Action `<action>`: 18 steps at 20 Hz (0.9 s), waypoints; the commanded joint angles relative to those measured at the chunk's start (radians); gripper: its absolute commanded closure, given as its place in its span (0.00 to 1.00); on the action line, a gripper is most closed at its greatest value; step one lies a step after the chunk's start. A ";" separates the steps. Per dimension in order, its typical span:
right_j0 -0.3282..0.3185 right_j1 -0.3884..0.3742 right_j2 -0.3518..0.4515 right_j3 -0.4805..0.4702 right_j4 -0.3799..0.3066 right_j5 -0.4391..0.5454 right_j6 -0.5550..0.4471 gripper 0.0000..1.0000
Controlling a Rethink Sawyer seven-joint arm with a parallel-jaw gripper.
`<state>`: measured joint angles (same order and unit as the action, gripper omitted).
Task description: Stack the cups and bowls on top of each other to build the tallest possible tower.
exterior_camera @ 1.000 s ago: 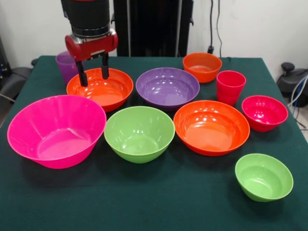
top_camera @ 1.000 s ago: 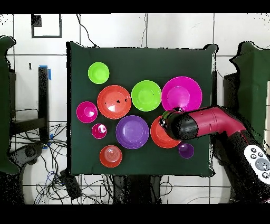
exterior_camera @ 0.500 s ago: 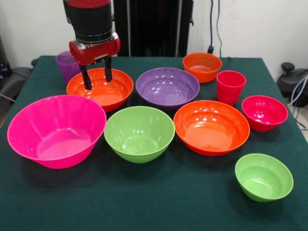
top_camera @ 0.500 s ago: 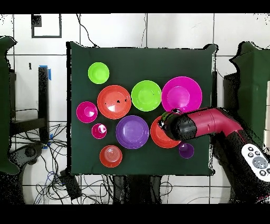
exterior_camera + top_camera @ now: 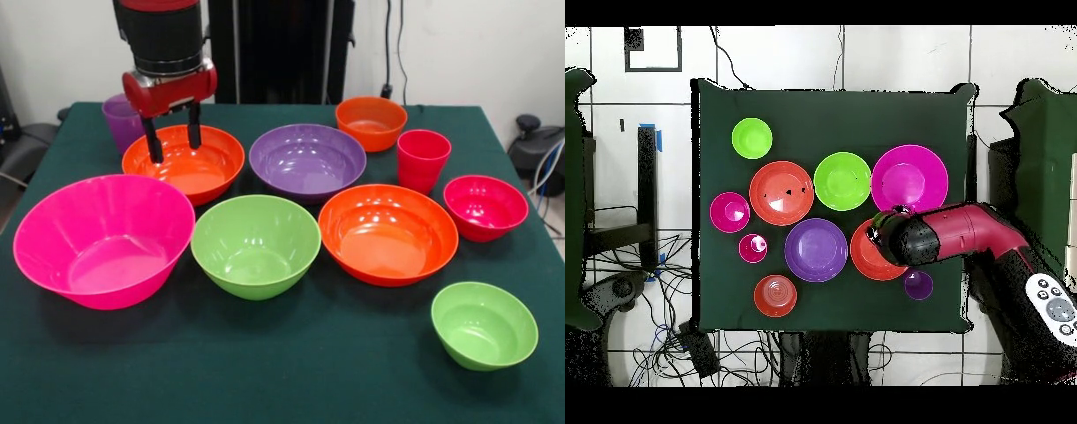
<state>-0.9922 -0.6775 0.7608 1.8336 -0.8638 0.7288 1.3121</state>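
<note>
Nothing was stacked: every bowl and cup stood apart on the dark green table (image 5: 291, 371), glossy and upright, mouths up. In the front view the gripper (image 5: 171, 140) hung at the upper left of the frame with its two black fingers (image 5: 152, 141) spread apart, empty, their tips dipping over the rim of the orange bowl (image 5: 190, 168) there. Just behind that bowl, at the far upper left, stood the translucent purple cup (image 5: 118, 119), partly hidden by the arm (image 5: 960, 232). The wide hot pink bowl (image 5: 101, 240), the largest, filled the lower left. To its right in the middle sat a lime green bowl (image 5: 256, 246), then a second wide orange bowl (image 5: 388, 232). Behind these, at upper centre, lay the purple bowl (image 5: 307, 162), and further back a small orange bowl (image 5: 371, 122). The red-pink cup (image 5: 422, 160), narrower and taller, stood right of the purple bowl, with a small red-pink bowl (image 5: 485, 207) near the right edge. A small lime green bowl (image 5: 484, 324) sat alone at the lower right.
</note>
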 commanded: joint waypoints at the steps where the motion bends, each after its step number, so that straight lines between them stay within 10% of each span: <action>1: 0.001 -0.075 0.057 0.024 0.019 0.127 -0.307 0.00; 18: -0.030 -0.011 0.063 0.006 -0.044 0.096 -0.308 0.00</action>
<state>-1.0285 -0.7780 0.8216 1.8353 -0.8283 0.7801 1.3121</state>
